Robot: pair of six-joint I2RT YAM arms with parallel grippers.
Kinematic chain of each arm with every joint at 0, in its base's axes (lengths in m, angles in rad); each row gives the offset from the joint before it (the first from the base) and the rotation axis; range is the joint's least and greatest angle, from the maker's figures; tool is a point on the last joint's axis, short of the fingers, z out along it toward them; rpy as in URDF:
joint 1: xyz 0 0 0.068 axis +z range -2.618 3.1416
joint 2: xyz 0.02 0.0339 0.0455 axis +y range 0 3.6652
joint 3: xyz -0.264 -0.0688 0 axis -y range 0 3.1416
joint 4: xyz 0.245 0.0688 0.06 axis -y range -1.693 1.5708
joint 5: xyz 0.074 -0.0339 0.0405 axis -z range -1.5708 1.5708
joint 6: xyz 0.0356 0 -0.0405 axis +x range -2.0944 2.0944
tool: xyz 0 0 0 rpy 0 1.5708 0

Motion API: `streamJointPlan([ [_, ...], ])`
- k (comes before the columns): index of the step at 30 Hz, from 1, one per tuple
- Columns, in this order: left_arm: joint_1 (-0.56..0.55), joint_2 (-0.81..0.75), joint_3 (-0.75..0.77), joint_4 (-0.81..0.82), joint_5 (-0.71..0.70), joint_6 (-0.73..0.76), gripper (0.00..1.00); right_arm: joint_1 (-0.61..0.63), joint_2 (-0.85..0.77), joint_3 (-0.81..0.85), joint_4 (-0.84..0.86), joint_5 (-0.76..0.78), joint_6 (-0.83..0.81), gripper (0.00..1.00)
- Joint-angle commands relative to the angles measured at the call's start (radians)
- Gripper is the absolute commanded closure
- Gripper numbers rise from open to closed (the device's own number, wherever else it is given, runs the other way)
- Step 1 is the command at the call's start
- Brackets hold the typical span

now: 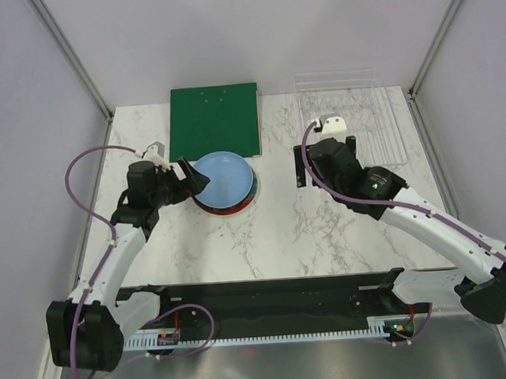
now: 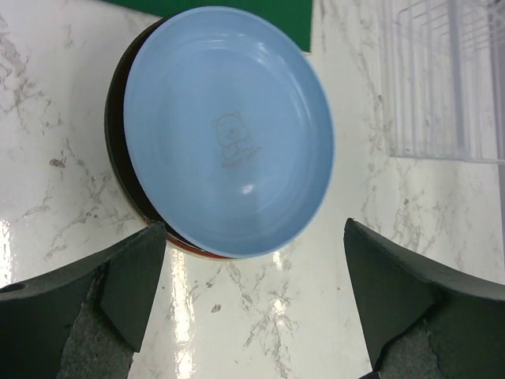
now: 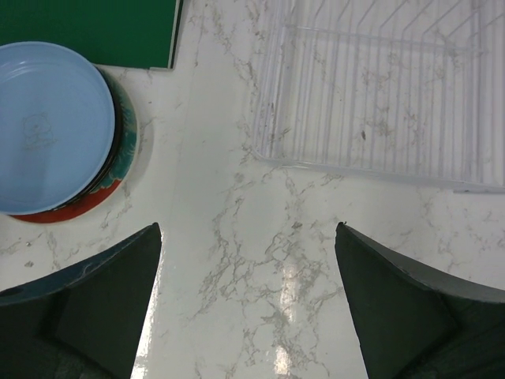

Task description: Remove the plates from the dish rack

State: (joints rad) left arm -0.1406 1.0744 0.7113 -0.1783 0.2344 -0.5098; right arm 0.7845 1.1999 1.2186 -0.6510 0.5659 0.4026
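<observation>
Ahead of left gripper (image 2: 254, 253), jaws wide and empty, lies light blue round plate (image 2: 225, 130); right gripper (image 3: 246, 237) likewise wide; clear dish rack (image 3: 379, 95) seemingly empty.

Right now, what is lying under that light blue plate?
Two more plates, stacked. Only their edges show: a dark rim directly beneath the light blue plate, and a red plate with a teal pattern at the bottom. Their centres are covered.
</observation>
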Motion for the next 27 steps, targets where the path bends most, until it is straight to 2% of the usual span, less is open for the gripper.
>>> streamJointPlan([
  [1,0.003,-0.128,0.066,-0.03,0.089,0.111,0.0,0.001,-0.074,-0.025,0.013,0.142,-0.045,0.02],
  [4,0.001,-0.232,0.077,-0.053,0.089,0.157,0.0,0.002,-0.103,-0.062,0.021,0.221,-0.061,0.02],
  [10,-0.001,-0.405,0.059,-0.085,-0.012,0.217,0.0,0.002,-0.132,-0.145,0.05,0.321,-0.082,0.02],
  [14,-0.005,-0.407,0.083,-0.142,-0.078,0.266,0.0,0.001,-0.141,-0.177,0.085,0.449,-0.102,0.02],
  [17,-0.01,-0.421,0.083,-0.145,-0.096,0.275,0.0,-0.01,-0.134,-0.183,0.09,0.486,-0.11,0.02],
  [21,-0.014,-0.438,0.082,-0.141,-0.121,0.29,0.0,-0.065,-0.131,-0.191,0.094,0.419,-0.116,0.02],
  [27,-0.014,-0.419,0.102,-0.136,-0.075,0.304,0.0,-0.182,-0.166,-0.212,0.136,0.298,-0.127,0.02],
])
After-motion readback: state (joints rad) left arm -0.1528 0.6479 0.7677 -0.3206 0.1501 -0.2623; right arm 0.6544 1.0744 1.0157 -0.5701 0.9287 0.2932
